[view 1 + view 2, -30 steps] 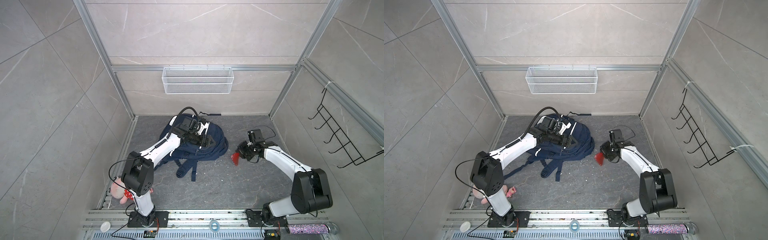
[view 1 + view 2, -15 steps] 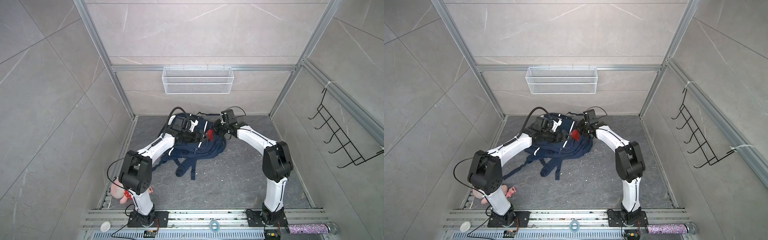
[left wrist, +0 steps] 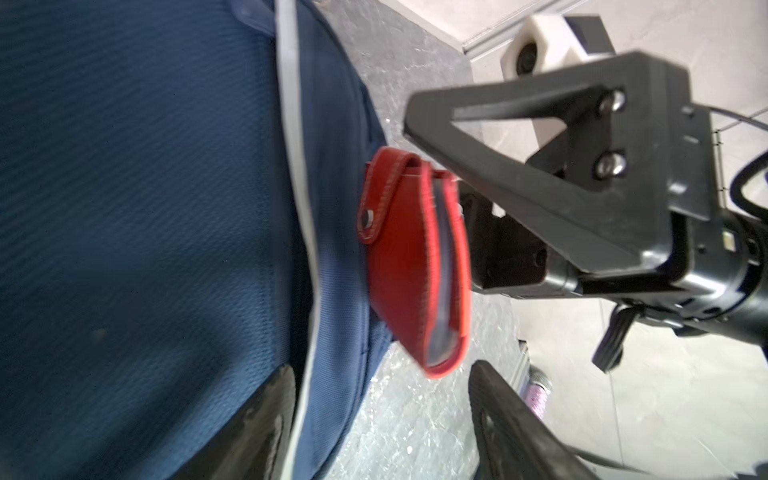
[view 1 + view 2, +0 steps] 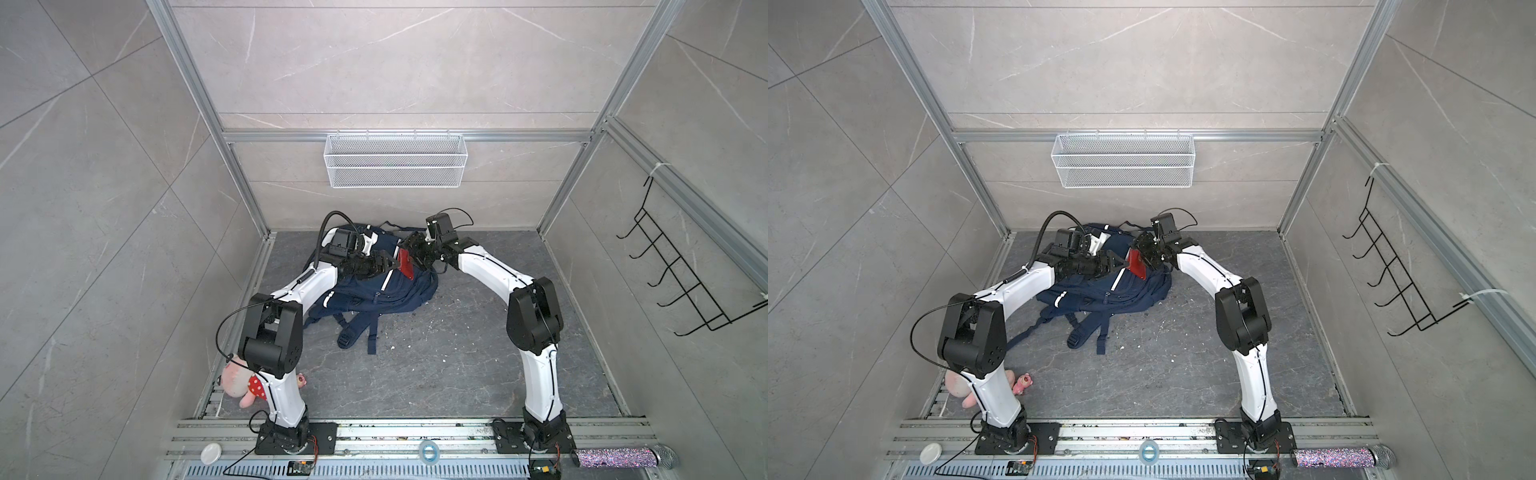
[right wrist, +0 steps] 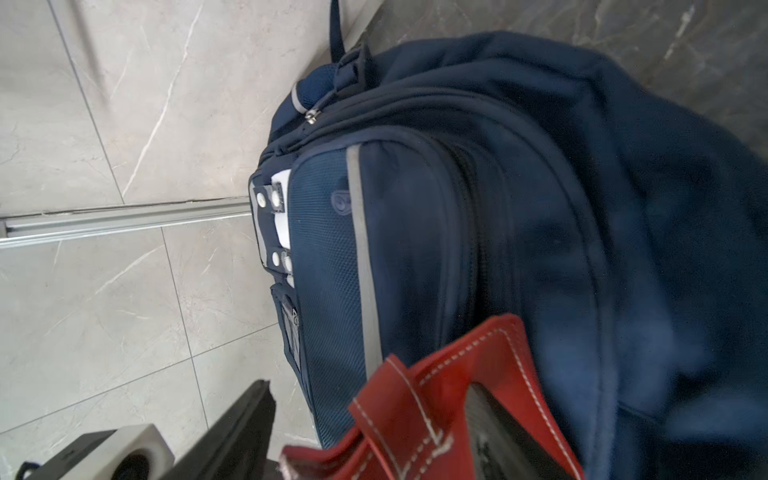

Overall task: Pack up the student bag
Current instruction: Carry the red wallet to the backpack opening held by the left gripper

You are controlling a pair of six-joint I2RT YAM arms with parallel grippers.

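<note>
On grey stone floor (image 4: 436, 365), far middle — large navy blue fabric student bag (image 4: 399, 291) lies, straps toward near | left gripper (image 3: 382, 374): claw apart, above bag | right gripper (image 5: 370, 395): claw wide — flat red leather pouch (image 3: 411, 266) against one finger

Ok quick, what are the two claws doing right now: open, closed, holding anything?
Left gripper: open, jaws apart over the edge of the student bag, gripping nothing.
Right gripper: open; the red pouch touches it but isn't clamped.
</note>
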